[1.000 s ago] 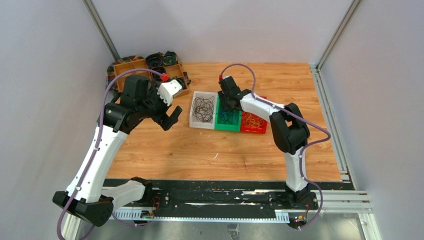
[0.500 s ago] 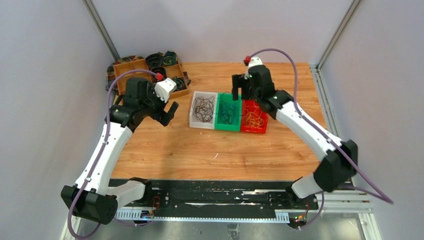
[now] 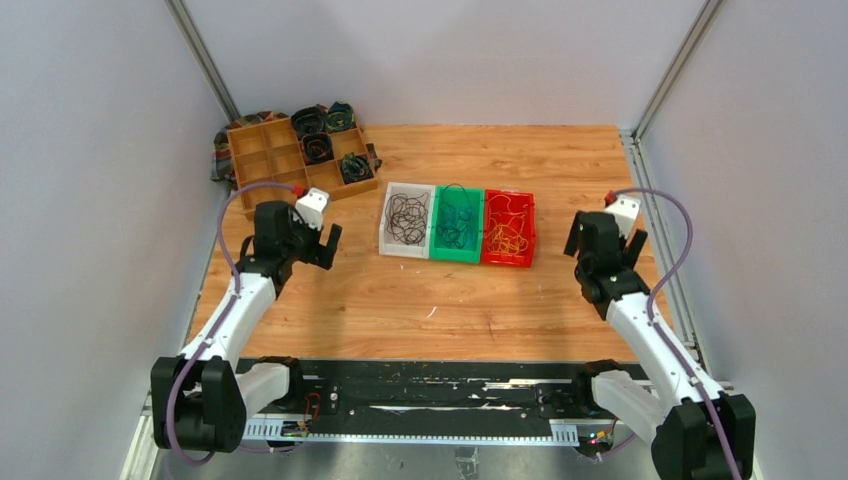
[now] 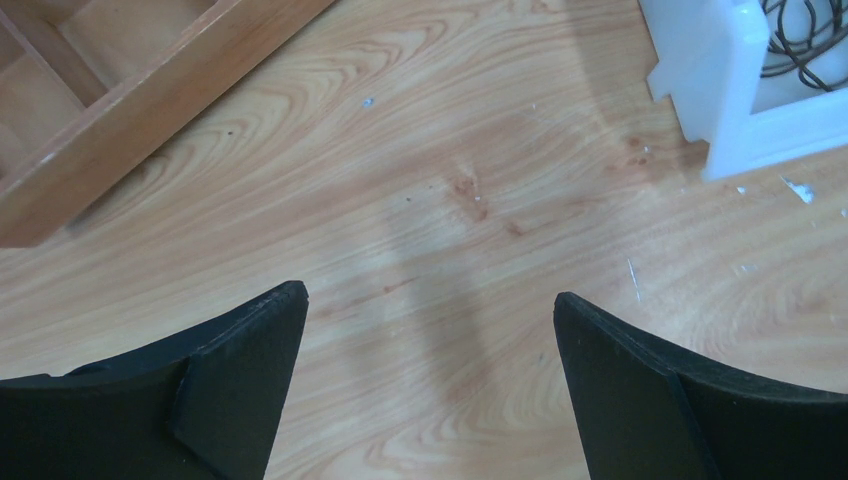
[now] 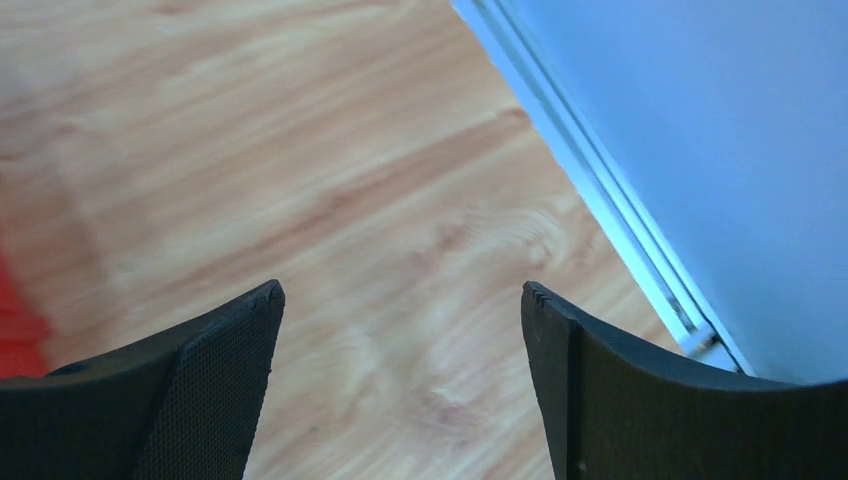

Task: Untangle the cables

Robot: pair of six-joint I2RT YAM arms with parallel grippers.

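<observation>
The cables lie sorted in three bins at the table's middle: black cables (image 3: 407,217) in the white bin (image 3: 388,243), dark blue cables (image 3: 458,224) in the green bin (image 3: 455,255), yellow-orange cables (image 3: 508,236) in the red bin (image 3: 524,258). My left gripper (image 3: 330,245) is open and empty, left of the white bin; in the left wrist view (image 4: 430,300) it hangs over bare wood. My right gripper (image 3: 603,238) is open and empty, right of the red bin; in the right wrist view (image 5: 400,295) it is over bare wood.
A wooden divided tray (image 3: 262,158) with dark coiled bundles stands at the back left; its corner shows in the left wrist view (image 4: 120,110). The white bin's corner (image 4: 730,110) is at that view's upper right. A metal rail (image 5: 600,200) and wall bound the right side.
Both arms have drawn back toward the near edge. The right gripper left the green bin and swung to the right of the red bin. The left gripper moved down and nearer.
</observation>
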